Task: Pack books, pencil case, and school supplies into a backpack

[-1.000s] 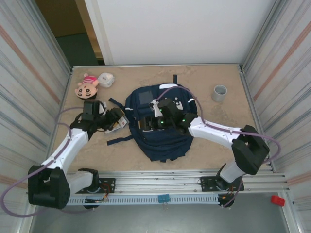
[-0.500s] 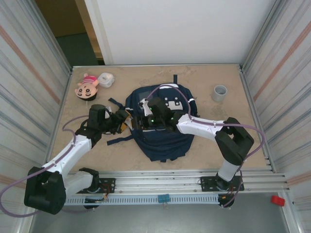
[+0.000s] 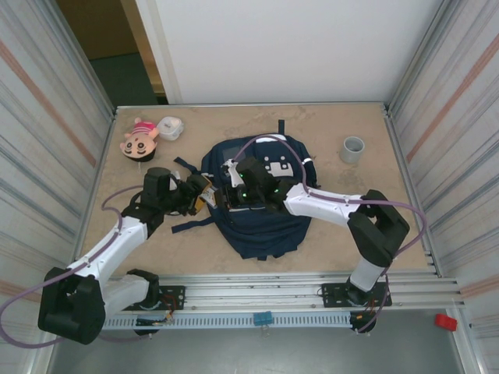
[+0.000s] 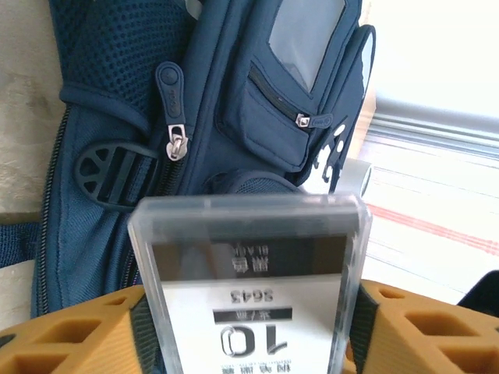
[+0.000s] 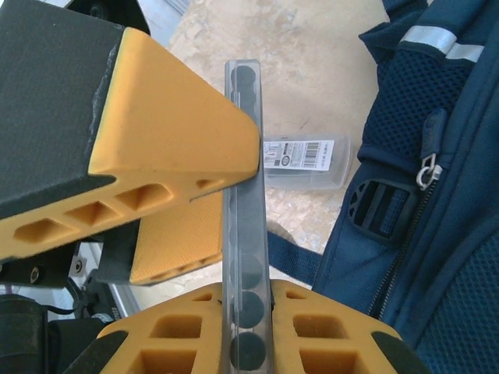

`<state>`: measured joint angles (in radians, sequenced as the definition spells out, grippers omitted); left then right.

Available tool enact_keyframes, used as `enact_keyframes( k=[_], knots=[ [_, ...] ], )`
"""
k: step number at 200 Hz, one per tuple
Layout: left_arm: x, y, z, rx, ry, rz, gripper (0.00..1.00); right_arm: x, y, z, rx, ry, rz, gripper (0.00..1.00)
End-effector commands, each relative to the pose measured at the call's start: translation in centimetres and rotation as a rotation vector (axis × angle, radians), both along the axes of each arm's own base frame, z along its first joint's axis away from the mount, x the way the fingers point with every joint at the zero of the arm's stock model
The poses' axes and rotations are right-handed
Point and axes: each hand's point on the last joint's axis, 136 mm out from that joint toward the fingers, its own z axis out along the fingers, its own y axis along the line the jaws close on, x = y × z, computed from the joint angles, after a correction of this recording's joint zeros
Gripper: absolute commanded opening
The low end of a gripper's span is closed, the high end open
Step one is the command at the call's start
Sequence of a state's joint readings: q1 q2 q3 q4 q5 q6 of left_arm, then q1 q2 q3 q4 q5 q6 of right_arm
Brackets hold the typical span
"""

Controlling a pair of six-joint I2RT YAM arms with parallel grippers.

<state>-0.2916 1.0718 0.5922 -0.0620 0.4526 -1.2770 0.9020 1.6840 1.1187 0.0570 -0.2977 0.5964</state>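
- The table [image 3: 335,128] is bearing everything, with the backpack [image 3: 261,226] lying flat in its middle, pockets facing up. The zips [image 4: 179,144] seen from the left wrist are looking closed. What is sitting inside is hidden, and whether the main mouth is gaping cannot be told.
- The left gripper [image 4: 249,296] is letting go of a packet [image 4: 249,249] at its narrow edges, with the label facing its camera, at the backpack's left side.
- The right gripper [image 5: 247,304] is flanking the same packet on its flat faces. Its fingers [image 5: 183,331] are appearing to press against it with no gap showing, so it is judged to be pinching the packet — a handover, by the look of it.
- A doll head [image 3: 138,140] and a cup [image 3: 352,148] are sitting well apart near the far corners, and are no part of the job.
- The packet is being held by the right gripper outside the backpack, so it is not yet packed.
- A second packet [image 5: 306,160] is lying flat on the table just beside the backpack's left side, touched by neither gripper — that one is waiting to be packed as well.
- On progress, at least these two supplies are outstanding. Whether the book and the pad are already inside cannot be told.
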Motion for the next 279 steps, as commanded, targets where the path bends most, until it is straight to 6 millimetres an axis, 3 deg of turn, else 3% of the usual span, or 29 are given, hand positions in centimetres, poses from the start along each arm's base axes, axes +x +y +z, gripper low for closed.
enact_keyframes(
  k=[1, 26, 53, 81, 108, 123, 149, 190, 250, 265, 279],
  knots=[
    [0.4, 0.4, 1.6, 0.087, -0.064, -0.020, 0.70, 0.3, -2.8, 2.5, 0.024, -0.030, -0.062, 0.13],
    [0.6, -0.2, 2.1, 0.231, -0.123, -0.106, 0.75, 0.4, -7.0, 2.4, 0.044, 0.012, -0.139, 0.13],
    [0.6, -3.1, 2.6, 0.415, -0.245, -0.289, 0.75, 0.9, -13.1, 2.9, 0.069, 0.066, -0.251, 0.13],
    [0.3, -7.3, 2.5, 0.626, -0.446, -0.572, 0.75, 1.8, -20.5, 3.7, 0.096, 0.143, -0.387, 0.12],
    [-1.7, -12.3, 1.7, 0.775, -0.694, -0.951, 0.76, 2.1, -25.3, 4.5, 0.143, 0.193, -0.461, 0.13],
    [-3.2, -14.2, 0.5, 0.848, -0.802, -1.156, 0.82, 2.1, -27.0, 4.3, 0.155, 0.230, -0.484, 0.12],
    [-4.4, -15.8, -1.7, 0.937, -0.914, -1.372, 0.87, 1.8, -28.4, 4.0, 0.151, 0.255, -0.501, 0.12],
    [-2.6, -16.3, -3.2, 1.043, -0.952, -1.413, 0.88, 1.5, -28.9, 3.7, 0.152, 0.257, -0.518, 0.12],
    [-3.1, -17.6, -5.3, 0.988, -0.955, -1.511, 0.90, 1.2, -29.3, 3.7, 0.153, 0.261, -0.534, 0.12],
    [-2.8, -17.6, -5.7, 1.010, -0.953, -1.506, 0.85, 1.1, -29.4, 3.7, 0.153, 0.262, -0.537, 0.12],
    [-1.9, -17.4, -5.8, 1.058, -0.940, -1.482, 0.66, 1.0, -29.5, 3.6, 0.153, 0.267, -0.543, 0.12]
  ],
)
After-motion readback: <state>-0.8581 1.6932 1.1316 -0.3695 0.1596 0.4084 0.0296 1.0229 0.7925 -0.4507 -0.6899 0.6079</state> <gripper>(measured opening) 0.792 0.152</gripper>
